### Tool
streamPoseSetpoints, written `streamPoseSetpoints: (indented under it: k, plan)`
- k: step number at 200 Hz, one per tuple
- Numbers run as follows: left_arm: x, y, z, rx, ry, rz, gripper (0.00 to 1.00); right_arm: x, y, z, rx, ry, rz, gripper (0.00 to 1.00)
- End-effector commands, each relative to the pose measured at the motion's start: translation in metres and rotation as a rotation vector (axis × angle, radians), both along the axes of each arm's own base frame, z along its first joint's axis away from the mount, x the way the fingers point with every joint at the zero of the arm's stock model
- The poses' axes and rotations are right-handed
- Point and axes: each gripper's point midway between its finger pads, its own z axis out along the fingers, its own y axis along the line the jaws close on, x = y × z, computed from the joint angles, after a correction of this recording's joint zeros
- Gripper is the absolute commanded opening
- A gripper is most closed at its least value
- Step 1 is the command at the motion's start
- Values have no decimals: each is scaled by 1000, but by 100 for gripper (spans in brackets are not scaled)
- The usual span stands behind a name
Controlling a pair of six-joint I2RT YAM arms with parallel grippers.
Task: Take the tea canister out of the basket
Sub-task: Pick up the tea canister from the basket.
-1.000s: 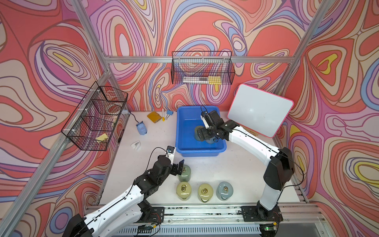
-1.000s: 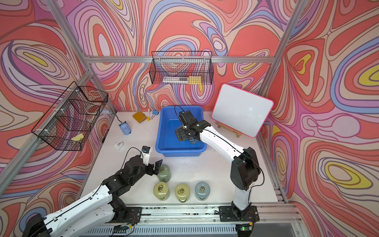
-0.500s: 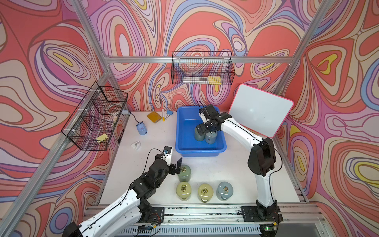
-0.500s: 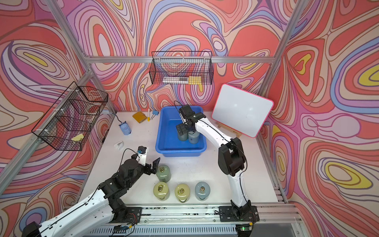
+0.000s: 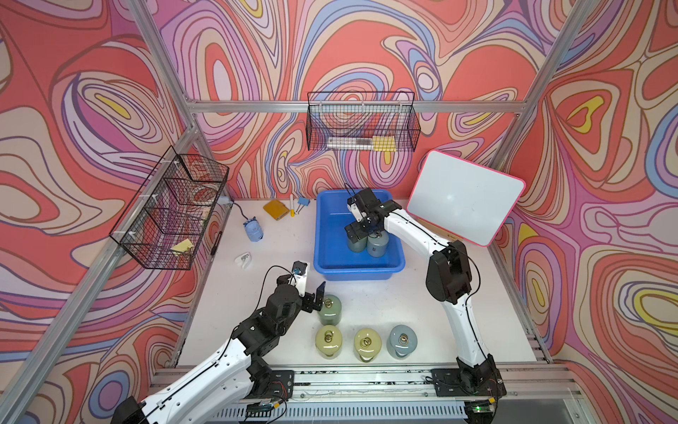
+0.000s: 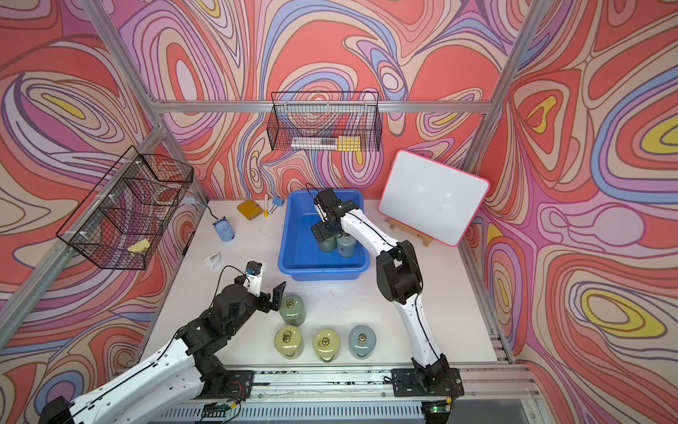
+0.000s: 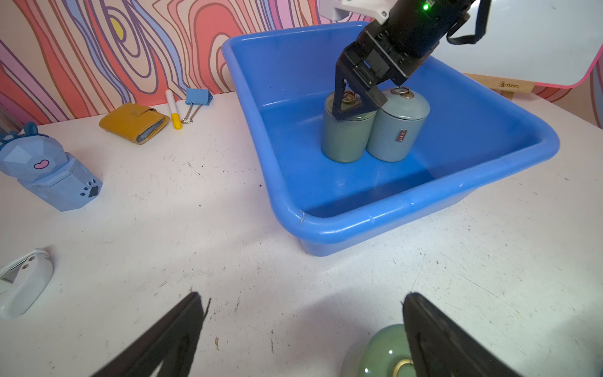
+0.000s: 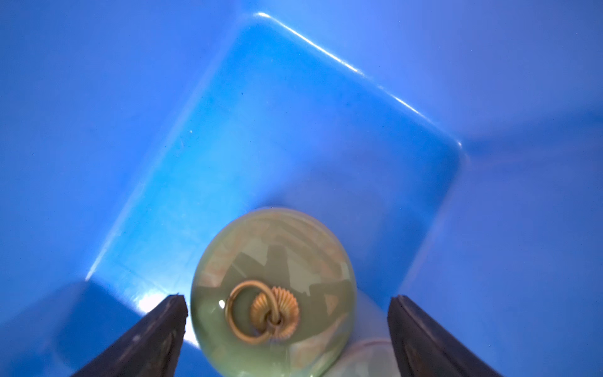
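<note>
At the front of the counter (image 7: 195,228), the left gripper (image 7: 301,313) is hovering, fingers apart, beside a glossy green jar (image 5: 329,310). Farther back, the right gripper (image 8: 287,302) is now settling over the tea canister (image 7: 346,140), a smooth glazed cylinder with domed lid and brass ring, standing in the blue plastic basket (image 7: 326,228). Its fingers are straddling it, spread wide, so closing seems next.

Swirled pink-and-red walls (image 5: 367,44) enclose a scuffed white table (image 5: 381,297).
</note>
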Motion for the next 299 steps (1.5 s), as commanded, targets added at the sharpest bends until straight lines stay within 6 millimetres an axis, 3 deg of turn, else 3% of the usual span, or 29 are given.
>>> streamPoseSetpoints:
  k: [1, 57, 123, 246, 299]
  plan:
    - [2, 3, 0, 11, -15, 12, 99, 9, 0, -3, -7, -14, 8, 98]
    - [3, 3, 0, 15, -16, 17, 99, 10, 13, -16, 31, 16, 48, 97]
    - [3, 4, 0, 18, -14, 19, 99, -5, 33, -23, 119, 99, 118, 94]
    - [3, 5, 1, 20, -15, 24, 99, 1, 18, -44, 27, 111, 63, 90]
    - [3, 6, 0, 22, -15, 27, 99, 2, 18, -40, 32, 105, 63, 79]
